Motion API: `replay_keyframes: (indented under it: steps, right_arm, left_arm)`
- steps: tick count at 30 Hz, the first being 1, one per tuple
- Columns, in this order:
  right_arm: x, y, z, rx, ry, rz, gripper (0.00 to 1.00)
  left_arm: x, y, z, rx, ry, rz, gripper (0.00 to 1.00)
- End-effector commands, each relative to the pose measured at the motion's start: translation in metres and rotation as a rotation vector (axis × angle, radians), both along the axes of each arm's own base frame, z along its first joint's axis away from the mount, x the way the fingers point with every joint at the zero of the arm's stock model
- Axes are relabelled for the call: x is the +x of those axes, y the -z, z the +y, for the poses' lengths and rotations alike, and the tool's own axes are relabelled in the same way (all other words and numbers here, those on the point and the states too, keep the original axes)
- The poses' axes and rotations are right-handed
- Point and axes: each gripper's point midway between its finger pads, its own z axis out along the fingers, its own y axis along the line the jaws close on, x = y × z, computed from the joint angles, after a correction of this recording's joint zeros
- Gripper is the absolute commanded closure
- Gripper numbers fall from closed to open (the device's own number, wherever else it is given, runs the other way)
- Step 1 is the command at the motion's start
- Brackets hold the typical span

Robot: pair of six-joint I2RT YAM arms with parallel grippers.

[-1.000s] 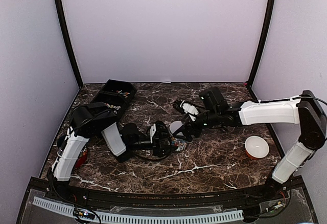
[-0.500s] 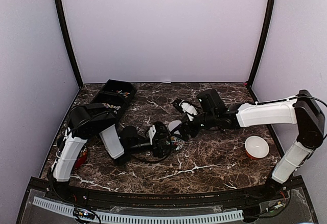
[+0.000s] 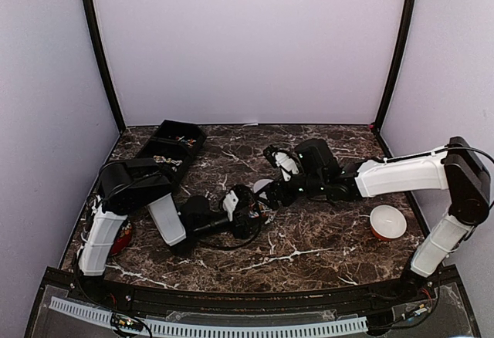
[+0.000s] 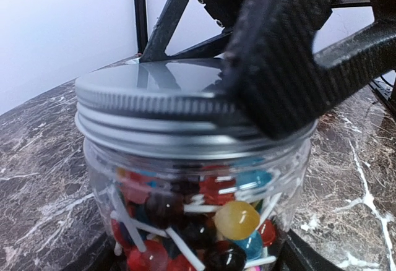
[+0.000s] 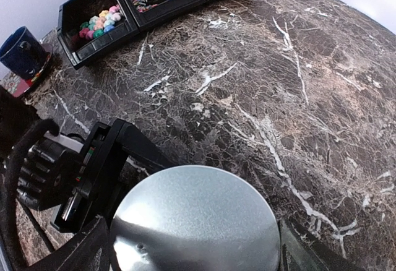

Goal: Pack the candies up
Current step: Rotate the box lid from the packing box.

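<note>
Left fingers (image 4: 300,260) clamp the jar (image 4: 102,159) of candies (image 4: 235,218), right fingers (image 4: 278,67) its lid (image 5: 195,221); open desk (image 3: 309,245) toward 6 o'clock.

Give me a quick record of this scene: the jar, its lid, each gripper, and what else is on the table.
jar: clear, full of candies, held by left gripper
lid: silver, on the jar
right gripper: fingers on either side of lid, touching its rim
tray: black, compartments hold loose candies
other: blue mug, white bowl
</note>
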Motion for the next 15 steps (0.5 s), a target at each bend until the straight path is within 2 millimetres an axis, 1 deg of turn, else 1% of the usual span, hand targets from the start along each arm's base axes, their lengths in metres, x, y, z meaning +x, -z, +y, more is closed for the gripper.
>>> replay_keyframes:
  steps: [1,8,12,15]
  right_arm:
    - [0.011,0.006,-0.012,-0.001,0.145,0.022,0.13]
    - [0.017,0.001,-0.006,0.012,0.228,0.002,0.11]
    - [0.019,-0.003,-0.004,0.022,0.255,-0.003,0.10]
    - [0.021,-0.009,-0.001,0.035,0.257,-0.007,0.08]
  left_arm:
    - [0.008,-0.038,0.004,-0.043,-0.108,-0.100,0.27]
    - [0.007,-0.048,0.004,-0.066,-0.162,-0.103,0.27]
    - [0.006,-0.053,0.005,-0.068,-0.192,-0.121,0.27]
    - [0.004,-0.054,0.004,-0.067,-0.191,-0.131,0.27]
